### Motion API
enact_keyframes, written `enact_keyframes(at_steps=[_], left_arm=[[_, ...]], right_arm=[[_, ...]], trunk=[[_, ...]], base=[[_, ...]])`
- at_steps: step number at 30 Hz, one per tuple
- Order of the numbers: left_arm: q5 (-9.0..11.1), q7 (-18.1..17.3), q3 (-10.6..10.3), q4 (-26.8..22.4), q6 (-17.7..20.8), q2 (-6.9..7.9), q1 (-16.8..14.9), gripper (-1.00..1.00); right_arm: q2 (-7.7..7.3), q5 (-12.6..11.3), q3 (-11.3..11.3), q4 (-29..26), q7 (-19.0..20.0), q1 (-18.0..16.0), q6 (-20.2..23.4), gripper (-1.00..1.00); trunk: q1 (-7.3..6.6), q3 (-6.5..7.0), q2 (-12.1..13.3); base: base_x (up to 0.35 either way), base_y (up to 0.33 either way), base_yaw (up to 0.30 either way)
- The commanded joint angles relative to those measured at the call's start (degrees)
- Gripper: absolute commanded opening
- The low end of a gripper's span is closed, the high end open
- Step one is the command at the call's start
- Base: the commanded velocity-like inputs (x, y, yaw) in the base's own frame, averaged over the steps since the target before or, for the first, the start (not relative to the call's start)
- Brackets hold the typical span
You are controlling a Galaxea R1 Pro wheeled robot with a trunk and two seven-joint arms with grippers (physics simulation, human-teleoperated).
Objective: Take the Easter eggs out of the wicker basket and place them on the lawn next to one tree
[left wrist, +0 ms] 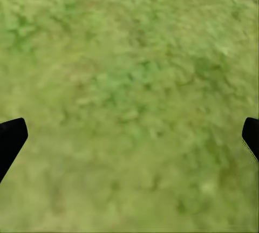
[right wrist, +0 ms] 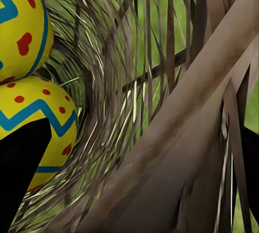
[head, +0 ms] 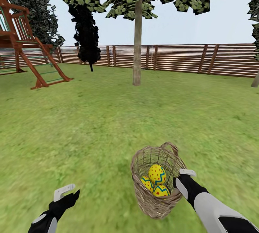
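While three yellow Easter eggs [head: 157, 182] with blue zigzags and red spots sit piled together inside it, the wicker basket [head: 141, 175] hangs tilted above the lawn [head: 90, 125] at the near right of the head view, its loop handle at the far rim. The right claw [head: 182, 179] grips the basket's near right rim: the right wrist view shows one dark finger [right wrist: 21, 173] inside the weave, close against an egg [right wrist: 43, 120], and the other finger [right wrist: 251, 168] outside the wall, with the thick brown rim band [right wrist: 183, 120] running between them. To the left, well apart from the basket, the left claw [head: 66, 193] hangs over bare grass with its fingers spread and nothing in them; the left wrist view shows the two fingertips [left wrist: 11, 138] at opposite edges above the yellowish green turf [left wrist: 129, 103]. Farther off across the lawn, a tree [head: 137, 46] with a straight pale trunk and a broad leafy crown stands before the brown slatted fence [head: 187, 58]. A dark conifer [head: 86, 35] rises to its left, and a wooden play frame [head: 25, 46] stands at the far left of the garden.
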Motion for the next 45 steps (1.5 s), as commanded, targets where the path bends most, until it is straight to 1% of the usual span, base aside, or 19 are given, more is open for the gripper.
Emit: enact_keyframes(at_steps=[1, 45], left_arm=[[0.57, -0.31, 0.21, -0.12, 0.39, -0.06, -0.04, 1.00], [0.57, -0.51, 0.25, -0.95, 0.30, -0.12, -0.04, 1.00]], right_arm=[[0.05, -0.53, -0.11, -0.16, -0.22, -0.03, 0.13, -1.00], [0.06, -0.49, -0.02, -0.11, -0.25, -0.03, 0.13, -1.00]], trunk=[[0.02, -0.06, -0.03], [0.02, -0.06, -0.03]], base=[[0.329, 0.000, 0.000], [0.329, 0.000, 0.000]])
